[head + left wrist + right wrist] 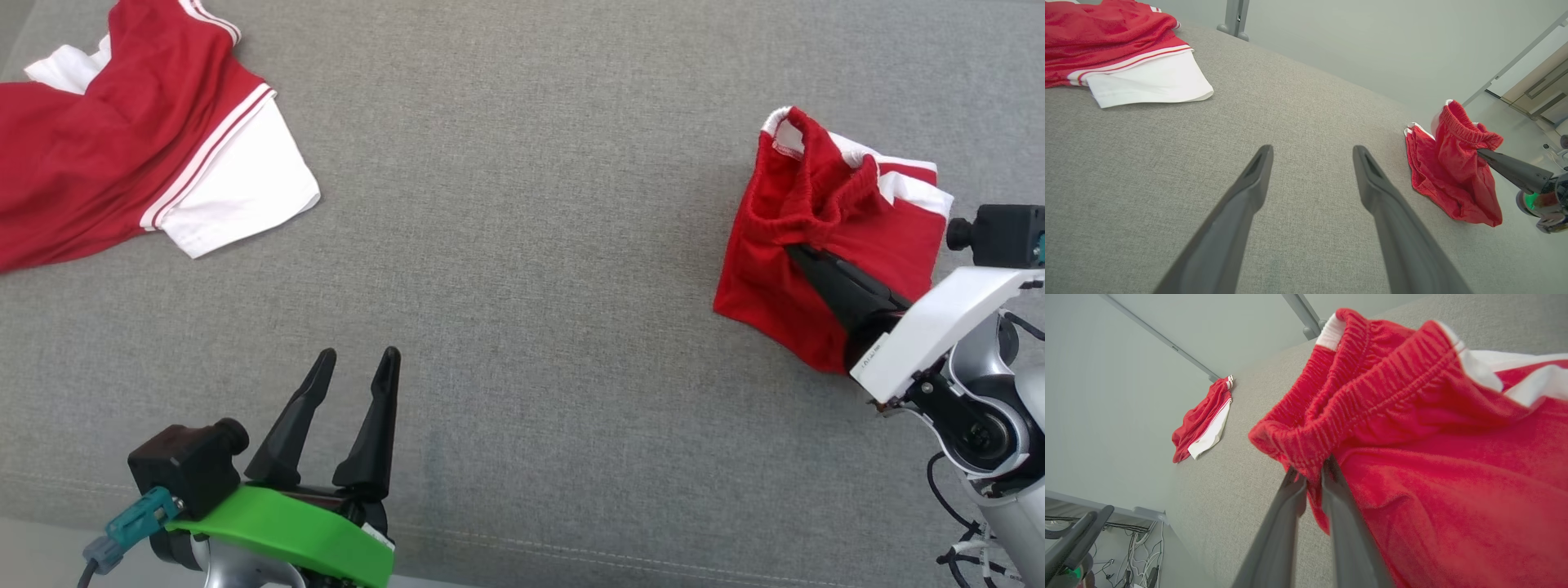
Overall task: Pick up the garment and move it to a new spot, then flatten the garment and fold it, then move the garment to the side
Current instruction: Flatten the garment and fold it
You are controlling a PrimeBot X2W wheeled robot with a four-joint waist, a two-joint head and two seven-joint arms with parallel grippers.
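The garment (775, 261), a pair of red shorts with white side stripes, is bunched at the right of the grey surface. My right gripper (796, 249) is shut on its elastic waistband, which is lifted above the rest of the cloth. The right wrist view shows the same grip (1310, 473) up close, with red fabric (1433, 477) pinched between the fingers. From the left wrist, the shorts (1453, 175) hang from the right gripper (1481, 152), lower edge on the surface. My left gripper (359, 353) stands open at the lower left, well away from the shorts, holding nothing (1312, 149).
A red and white shirt (122, 139) lies spread at the far left corner (1126, 53). The grey upholstered surface (522, 245) stretches wide between the two garments. Its near seam edge (571, 547) runs along the bottom. Cables and floor (1106, 559) lie beyond the edge.
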